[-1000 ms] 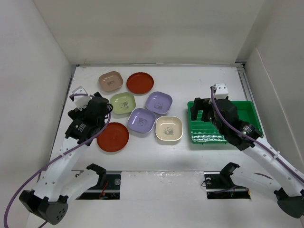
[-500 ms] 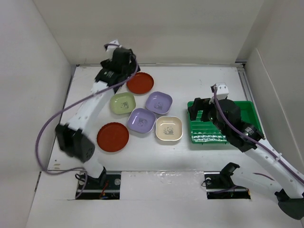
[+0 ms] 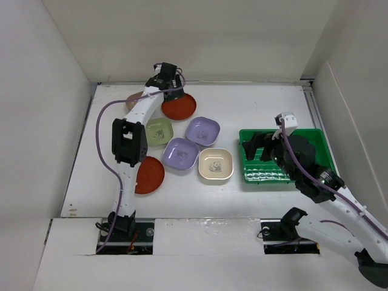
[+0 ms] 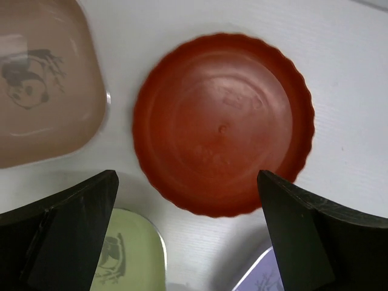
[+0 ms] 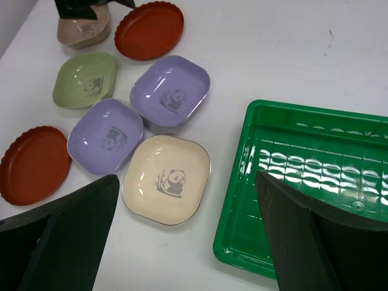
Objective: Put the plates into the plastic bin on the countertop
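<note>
Plates, seven in all, lie on the white bench [image 3: 260, 103], every one outside the bin [image 5: 315, 176] and to its left. Far row: tan plate [image 5: 85, 30] at left, far red plate [image 4: 224, 121] just beside it on the right. Middle: green plate [image 3: 159, 132], then a lavender plate [image 3: 202, 130]. Nearer: second lavender plate [image 3: 180, 153] and cream plate [image 3: 216, 163], the latter closest to the bin but apart from it. Near red plate [image 3: 153, 177] sits alone at the left front. The five rounded-square plates are close-packed, and each shows a panda print. The red plates are round with scalloped rims.

Bin: bright green, low-walled, ribbed floor, flat on the bench at right.

Left hand [image 4: 187, 182]: over the far red plate, spread wide, pinching nothing. Its fingers [image 4: 66, 230] frame the plate's near edge in the wrist view; whether they touch the plate cannot be told. The left arm [image 3: 130, 142] reaches across the bench, hiding most of the tan plate and part of the near red plate from above.

Right hand [image 3: 259, 148]: over the bin's left end, spread wide, holding nothing. Its wrist view looks down on the cream plate and the bin's left wall.

White walls [image 3: 182, 36] edge the bench.
</note>
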Robot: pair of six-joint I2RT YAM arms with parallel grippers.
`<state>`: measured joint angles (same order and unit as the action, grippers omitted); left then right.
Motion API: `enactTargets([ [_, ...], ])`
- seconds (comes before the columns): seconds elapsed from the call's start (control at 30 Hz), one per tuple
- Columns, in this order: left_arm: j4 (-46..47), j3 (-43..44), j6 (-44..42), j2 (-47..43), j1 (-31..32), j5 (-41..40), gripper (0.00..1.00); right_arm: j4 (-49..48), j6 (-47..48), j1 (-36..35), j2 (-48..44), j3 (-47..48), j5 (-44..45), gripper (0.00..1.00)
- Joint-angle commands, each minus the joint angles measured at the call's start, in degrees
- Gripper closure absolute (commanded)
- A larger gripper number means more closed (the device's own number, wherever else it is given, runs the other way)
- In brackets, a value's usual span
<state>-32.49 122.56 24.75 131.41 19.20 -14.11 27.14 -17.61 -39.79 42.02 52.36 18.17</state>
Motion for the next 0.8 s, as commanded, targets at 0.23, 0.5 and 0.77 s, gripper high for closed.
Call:
enactTargets([
  [0.23, 0.2, 2.9, -0.1, 2.3, -2.6, 2.0, 0.0, -0.9, -0.2, -0.4, 1.0, -0.3, -1.5, 0.0],
  [0.5, 1.6, 0.0, 1.3, 3.3, -2.6, 1.2, 0.08, -0.9, -0.2, -0.4, 0.4, -0.3, -1.5, 0.0],
  [0.77, 2.3, -0.6, 1.8, 6.3, -2.6, 1.7, 0.15, -0.4, -0.8, -0.4, -0.1, -0.3, -2.0, 0.0],
])
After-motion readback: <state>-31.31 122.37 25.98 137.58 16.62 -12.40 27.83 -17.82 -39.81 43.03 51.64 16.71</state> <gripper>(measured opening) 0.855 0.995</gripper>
